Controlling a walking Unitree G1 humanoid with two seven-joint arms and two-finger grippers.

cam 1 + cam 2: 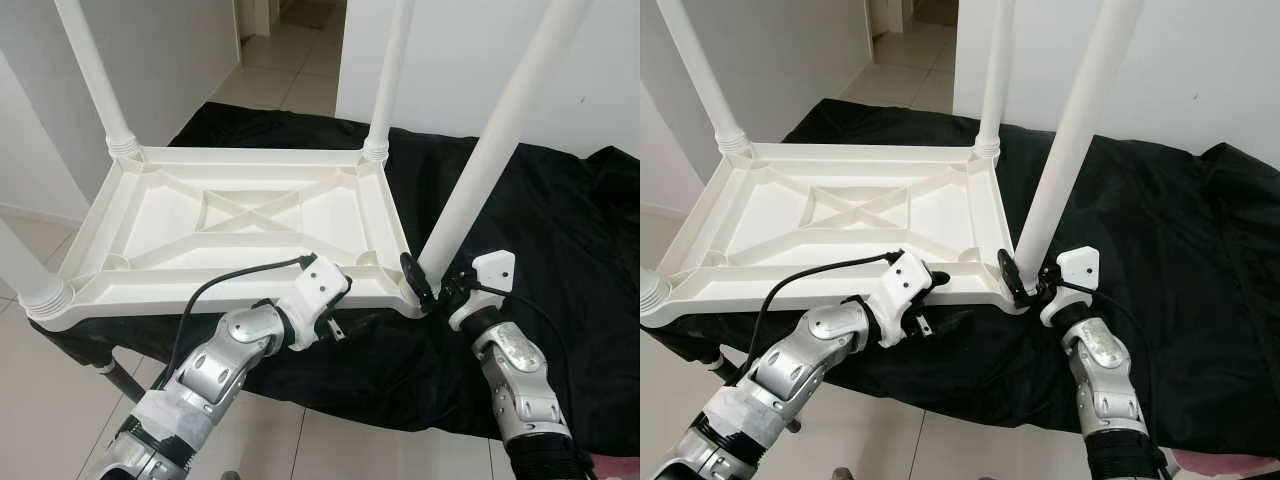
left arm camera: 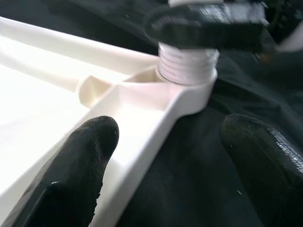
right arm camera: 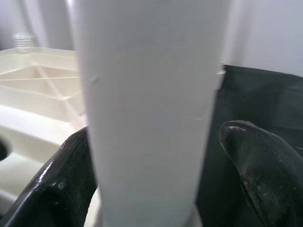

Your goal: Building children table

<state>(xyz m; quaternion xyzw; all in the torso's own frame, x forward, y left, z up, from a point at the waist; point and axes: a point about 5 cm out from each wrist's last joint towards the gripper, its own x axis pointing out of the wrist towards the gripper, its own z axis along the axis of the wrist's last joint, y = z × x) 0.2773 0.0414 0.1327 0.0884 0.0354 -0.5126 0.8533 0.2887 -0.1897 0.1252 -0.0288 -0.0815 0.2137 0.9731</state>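
White tabletop [image 1: 240, 215]: upside down, legs upward
Right gripper [image 1: 428, 284]: open around leg [image 1: 495, 150]
Left gripper [image 2: 165, 156]: fingers apart, astride rim; thread [image 2: 187, 64] visible in wrist view

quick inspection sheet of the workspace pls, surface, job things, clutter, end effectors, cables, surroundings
surface: black cloth draped over a low support, hanging over its front edge
job's things: white tabletop lying upside down on the cloth; a leg stands at each of its four corners, the near right leg upright like the others
clutter: nothing seen
end effectors: right end effector around the base of the near right leg, fingers either side of it; left end effector open, straddling the tabletop's front rim near that corner
cables: black cable looping from the left wrist down the arm; another along the right wrist
surroundings: white walls, tiled floor, open doorway behind
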